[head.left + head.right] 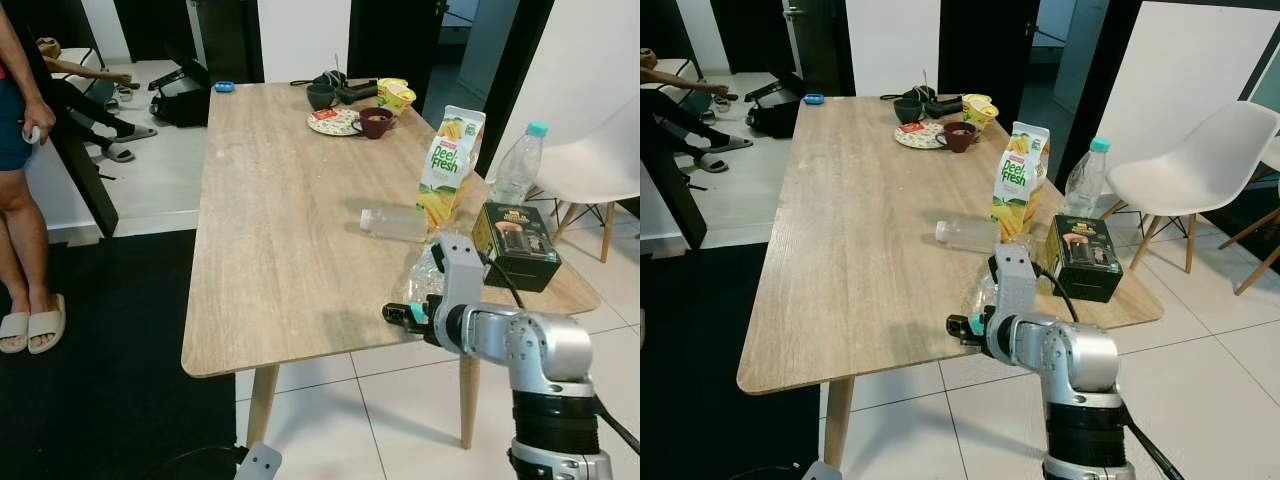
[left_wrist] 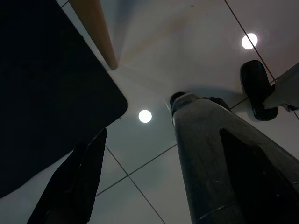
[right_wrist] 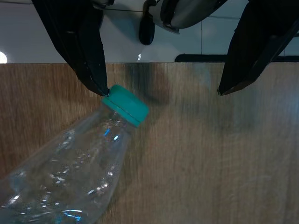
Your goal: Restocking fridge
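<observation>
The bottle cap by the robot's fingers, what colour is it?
Teal green cap, clearest in the right wrist view.

We get bright, even indoor light and sharp focus over the table (image 1: 280, 220), while the left wrist view sits dim, ceiling lights (image 2: 145, 116) glaring between its dark, blurred fingers (image 2: 219, 163).

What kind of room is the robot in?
Most likely a dining area in someone's home. A long wooden table holds a juice carton, water bottles, a red mug and a plate, a white chair stands beside it, and the floor is tiled.
</observation>
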{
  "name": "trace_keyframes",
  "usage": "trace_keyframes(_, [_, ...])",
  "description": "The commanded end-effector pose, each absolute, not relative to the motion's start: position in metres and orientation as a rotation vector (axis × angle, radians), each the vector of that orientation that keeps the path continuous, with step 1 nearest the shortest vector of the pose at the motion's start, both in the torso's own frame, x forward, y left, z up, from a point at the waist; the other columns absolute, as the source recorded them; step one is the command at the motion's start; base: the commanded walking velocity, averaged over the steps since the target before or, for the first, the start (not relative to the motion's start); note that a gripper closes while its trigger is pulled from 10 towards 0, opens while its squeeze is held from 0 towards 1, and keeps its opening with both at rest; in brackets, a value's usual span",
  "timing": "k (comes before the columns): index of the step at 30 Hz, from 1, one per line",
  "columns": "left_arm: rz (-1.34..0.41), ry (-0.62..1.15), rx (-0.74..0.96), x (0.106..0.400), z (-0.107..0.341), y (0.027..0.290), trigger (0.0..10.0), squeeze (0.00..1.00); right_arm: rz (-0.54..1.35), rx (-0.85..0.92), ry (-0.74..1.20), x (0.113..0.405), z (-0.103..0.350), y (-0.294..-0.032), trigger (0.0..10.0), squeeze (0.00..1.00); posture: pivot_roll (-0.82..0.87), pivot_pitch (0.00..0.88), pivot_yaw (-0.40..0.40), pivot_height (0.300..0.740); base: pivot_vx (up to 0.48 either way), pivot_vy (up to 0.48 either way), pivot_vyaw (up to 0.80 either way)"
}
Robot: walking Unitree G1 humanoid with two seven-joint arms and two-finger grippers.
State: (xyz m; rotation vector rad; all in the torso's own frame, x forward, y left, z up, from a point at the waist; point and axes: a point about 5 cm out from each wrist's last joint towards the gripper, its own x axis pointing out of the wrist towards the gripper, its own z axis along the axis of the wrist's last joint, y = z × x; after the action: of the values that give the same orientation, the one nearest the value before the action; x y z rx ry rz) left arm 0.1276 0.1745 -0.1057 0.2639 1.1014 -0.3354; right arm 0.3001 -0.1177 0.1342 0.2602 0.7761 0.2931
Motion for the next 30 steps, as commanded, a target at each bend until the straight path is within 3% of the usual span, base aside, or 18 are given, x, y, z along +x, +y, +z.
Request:
trace_keyframes(1, [-0.34, 1.178, 0.242, 0.109, -0.112, 0.172, 10.0, 0.0, 0.25, 0.269, 0.779, 0.302, 0.128, -0.121, 10.0, 0.0, 0.02, 0.0, -0.065, 0.74, 0.0, 0.0, 0.0])
trace_keyframes(30, [-0.333, 1.187, 0.24, 0.105, -0.113, 0.172, 10.0, 0.0, 0.132, 0.329, 0.744, 0.314, 0.113, -0.102, 10.0, 0.0, 0.03, 0.0, -0.082, 0.74, 0.0, 0.0, 0.0])
